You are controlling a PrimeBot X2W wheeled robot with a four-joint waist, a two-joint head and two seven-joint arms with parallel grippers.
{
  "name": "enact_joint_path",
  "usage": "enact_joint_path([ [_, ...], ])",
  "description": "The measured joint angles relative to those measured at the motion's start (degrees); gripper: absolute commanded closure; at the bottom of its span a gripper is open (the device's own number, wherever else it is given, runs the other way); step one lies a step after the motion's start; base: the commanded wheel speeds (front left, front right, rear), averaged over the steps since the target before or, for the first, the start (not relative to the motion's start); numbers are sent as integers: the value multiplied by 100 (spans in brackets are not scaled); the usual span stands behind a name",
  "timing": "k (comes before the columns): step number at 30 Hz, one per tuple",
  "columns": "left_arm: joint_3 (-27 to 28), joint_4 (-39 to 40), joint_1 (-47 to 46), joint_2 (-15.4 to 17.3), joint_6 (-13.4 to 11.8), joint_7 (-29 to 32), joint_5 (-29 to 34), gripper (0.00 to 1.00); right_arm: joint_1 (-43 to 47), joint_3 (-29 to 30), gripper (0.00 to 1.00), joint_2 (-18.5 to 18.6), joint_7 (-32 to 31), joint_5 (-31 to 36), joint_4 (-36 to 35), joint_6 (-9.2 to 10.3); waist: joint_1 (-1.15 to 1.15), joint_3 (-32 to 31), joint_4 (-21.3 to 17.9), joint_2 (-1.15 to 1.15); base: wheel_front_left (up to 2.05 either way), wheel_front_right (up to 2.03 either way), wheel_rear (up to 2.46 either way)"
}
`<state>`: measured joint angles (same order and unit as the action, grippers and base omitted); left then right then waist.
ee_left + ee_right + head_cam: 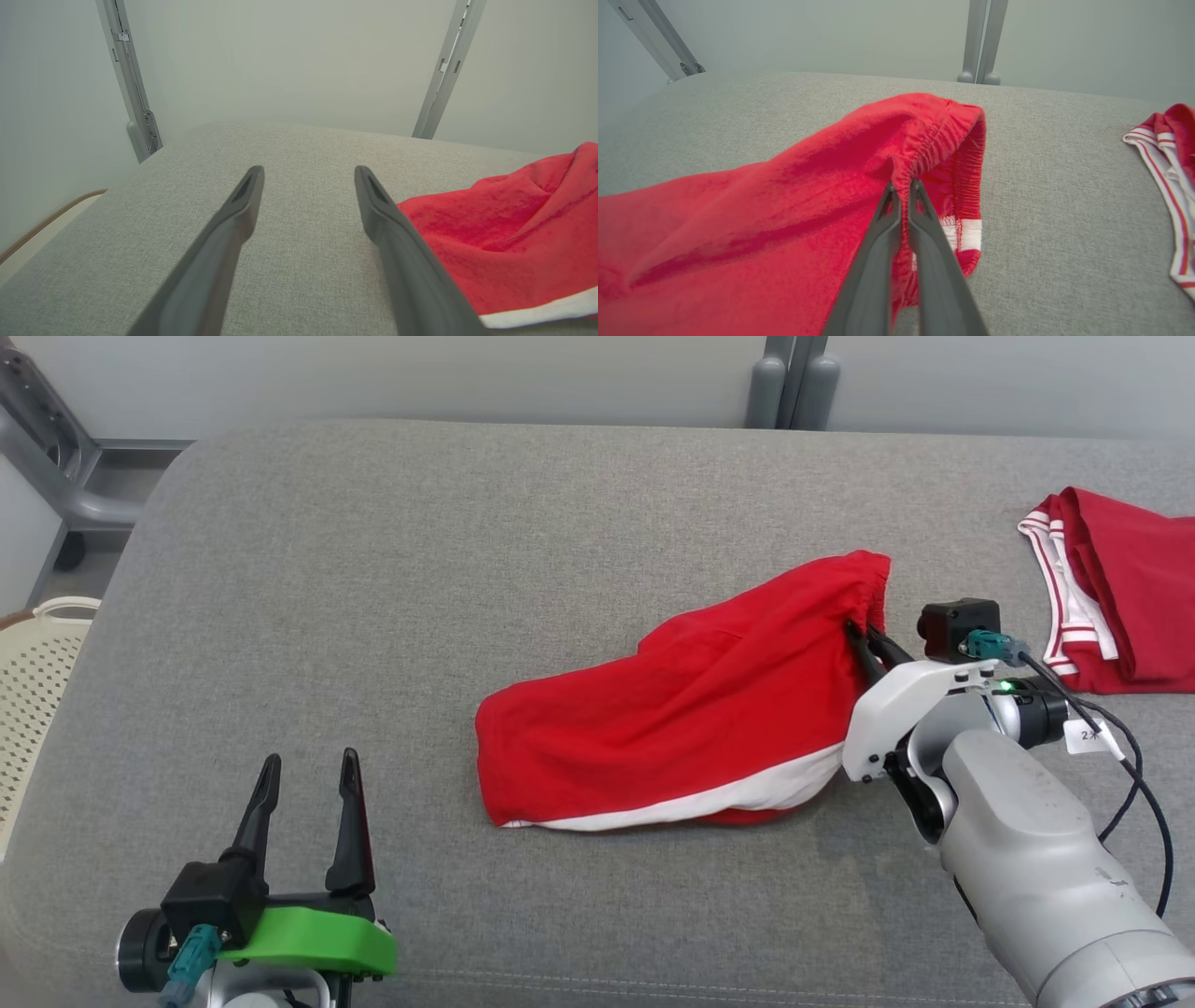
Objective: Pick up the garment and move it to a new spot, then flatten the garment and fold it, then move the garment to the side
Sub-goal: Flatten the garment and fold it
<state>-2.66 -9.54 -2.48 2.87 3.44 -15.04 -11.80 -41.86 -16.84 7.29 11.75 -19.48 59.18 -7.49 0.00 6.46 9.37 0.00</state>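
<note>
Your right hand (864, 639) is clamped shut on the elastic waistband (943, 135) of the red shorts (691, 709). Its two dark fingers (878, 261) are pressed together, with a fold of gathered red cloth pinched at their tips. At that hand the waistband end is raised off the grey padded surface (420, 569). The rest of the shorts slopes down and away toward your left hand, where the leg end lies on the surface with a white hem band (709, 803) along the edge nearest you. Your left hand (308, 765) has its fingers spread wide with nothing between them, held over bare surface, and the leg end of the shorts is off to its right, apart from it. On the outer side of your right hand, apart from the shorts, lies a second red garment with white stripes (1120, 588). Out past your left hand, a cream perforated basket (37, 663) sits beside the surface's edge.
</note>
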Motion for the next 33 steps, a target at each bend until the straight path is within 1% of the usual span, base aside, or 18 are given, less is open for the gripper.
enact_joint_path([
  [3,9,-11,-3,0,0,0,0,0,-70,-62,0,-24,135,-1,160,-1,0,-17,-30,0,0,0,0],
  [6,35,-11,-2,0,0,0,0,0,-71,-93,0,18,249,-25,179,-1,0,-38,-79,0,0,0,0],
  [11,68,12,7,0,0,0,0,0,41,-134,0,113,308,-114,-54,0,0,-64,-185,0,0,0,0],
  [13,83,19,10,0,0,0,1,0,186,-91,0,189,319,-155,-308,-1,0,-71,-233,0,0,0,0],
  [16,96,33,15,0,0,0,1,0,454,48,0,322,327,-162,-872,0,0,-83,-298,0,0,0,0],
  [20,108,99,46,0,-1,0,10,0,1048,160,0,411,330,-147,-1604,-1,0,-113,-356,0,0,0,0],
  [25,113,180,94,-1,-44,0,22,0,1681,497,0,488,331,-78,-2413,0,0,-163,-411,0,0,0,0],
  [33,237,240,195,0,-44,0,43,0,2479,730,0,455,331,51,-3116,0,0,-266,-484,0,0,0,0],
])
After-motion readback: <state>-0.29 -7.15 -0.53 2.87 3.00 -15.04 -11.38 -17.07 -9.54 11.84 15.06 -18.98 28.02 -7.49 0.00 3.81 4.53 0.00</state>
